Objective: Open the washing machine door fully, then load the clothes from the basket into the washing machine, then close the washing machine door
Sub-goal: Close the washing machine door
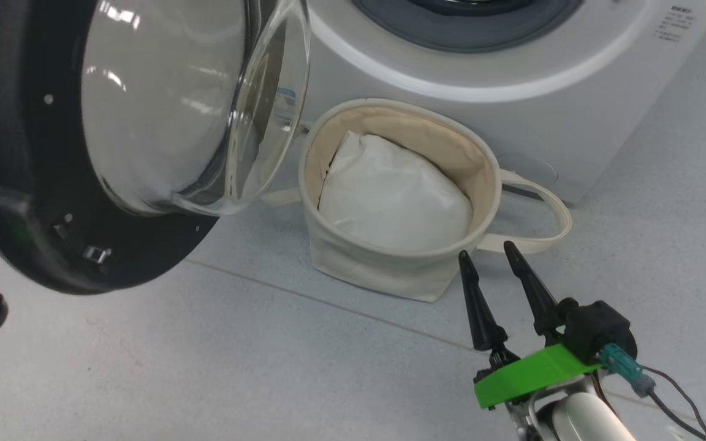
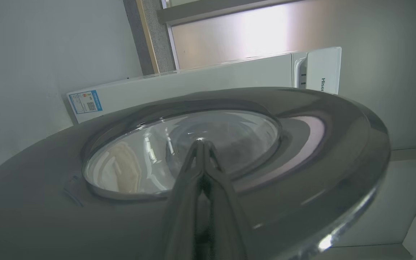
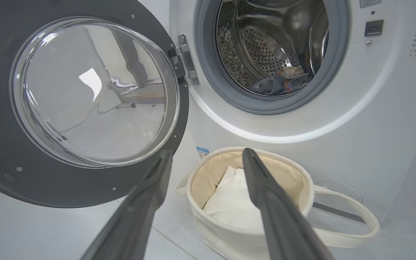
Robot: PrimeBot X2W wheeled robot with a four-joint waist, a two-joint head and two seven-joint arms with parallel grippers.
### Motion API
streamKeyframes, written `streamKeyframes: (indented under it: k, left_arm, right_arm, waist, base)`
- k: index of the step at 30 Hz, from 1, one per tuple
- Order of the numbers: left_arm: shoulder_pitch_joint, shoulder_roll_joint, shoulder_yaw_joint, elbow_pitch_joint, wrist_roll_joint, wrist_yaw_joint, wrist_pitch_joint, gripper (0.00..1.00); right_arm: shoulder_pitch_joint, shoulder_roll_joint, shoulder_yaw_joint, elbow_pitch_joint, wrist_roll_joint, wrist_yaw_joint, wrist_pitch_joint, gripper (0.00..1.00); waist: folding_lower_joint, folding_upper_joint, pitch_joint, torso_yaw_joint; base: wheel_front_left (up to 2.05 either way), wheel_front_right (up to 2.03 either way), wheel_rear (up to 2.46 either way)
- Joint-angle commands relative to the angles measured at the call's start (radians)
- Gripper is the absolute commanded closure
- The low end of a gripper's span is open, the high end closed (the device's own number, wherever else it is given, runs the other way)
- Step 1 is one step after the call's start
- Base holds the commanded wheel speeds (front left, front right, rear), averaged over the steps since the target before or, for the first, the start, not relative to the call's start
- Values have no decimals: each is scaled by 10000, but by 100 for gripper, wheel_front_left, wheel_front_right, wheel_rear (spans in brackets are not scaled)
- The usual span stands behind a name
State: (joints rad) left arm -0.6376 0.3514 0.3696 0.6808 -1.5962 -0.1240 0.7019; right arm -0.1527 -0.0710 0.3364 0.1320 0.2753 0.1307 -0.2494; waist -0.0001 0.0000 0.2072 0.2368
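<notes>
Two grippers, in opposite states. The left gripper (image 2: 201, 142), seen from its own wrist camera, has its two dark fingers pressed together with nothing between them. They rise from the bottom centre of the frame and point at the middle of the glass bowl in the washing machine door (image 2: 302, 144). This is the door's outer face, seen at a shallow angle as a wide ellipse, so the fingers lie low along it rather than square to it. Whether the tips touch the glass cannot be told. Past the door, across the upper middle of the frame, is the white washing machine (image 2: 211, 83). On that showing the left arm is the nearer one for closing, since the machine lies ahead of its fingers, beyond the door.

From the right wrist camera, the door stands wide open at the left of the frame, its hinge (image 3: 187, 59) beside the drum (image 3: 262, 47) opening. The clothes (image 3: 284, 79), blue and tan, lie low inside the drum. At lower centre the basket (image 3: 211, 224) holds a white liner cloth (image 3: 226, 206). The right gripper (image 3: 207, 151) has its fingers spread wide and empty, hovering by the basket's near side, well apart from the door.
</notes>
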Motion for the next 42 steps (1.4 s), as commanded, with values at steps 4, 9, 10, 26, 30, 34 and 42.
streamKeyframes:
  k: [4, 9, 10, 26, 30, 34, 42]
  left_arm:
    - [185, 166, 263, -838, -276, -17, 236, 100]
    - [488, 30, 96, -1505, -331, 256, 637, 100]
    - [557, 18, 2, -1692, -252, 255, 690, 100]
    - [1947, -1753, -1616, -5268, -364, 594, 1882, 100]
    - [2149, -2246, -2273, -5876, 10, 641, 1813, 100]
    - [1909, -2574, -2726, -5741, 408, 584, 1395, 100]
    - [1107, -2894, -3262, -4981, 192, 388, 999, 100]
  right_arm:
    - [158, 175, 108, -210, 97, 0, -124, 0]
    - [85, 201, -282, -338, 113, 0, -124, 0]
    - [73, 202, -431, -389, 143, 0, -124, 0]
    - [208, 207, -1050, -480, 434, 0, -124, 0]
    - [182, 207, -1027, -449, 375, 0, -124, 0]
    - [54, 207, -1076, -530, 325, 0, -124, 0]
    - [-80, 208, -1471, -601, 167, 0, -124, 0]
  waist:
    - [1, 0, -429, -86]
    - [1, 0, -576, -307]
    - [1, 0, -568, -343]
    - [1, 0, -644, -1314]
    - [1, 0, -520, -1562]
    - [1, 0, -346, -1942]
    - [1, 0, 78, -2737]
  base:
    - [0, 0, 0]
    - [0, 0, 0]
    - [0, 0, 0]
    - [0, 0, 0]
    - [0, 0, 0]
    - [0, 0, 0]
    - [0, 0, 0]
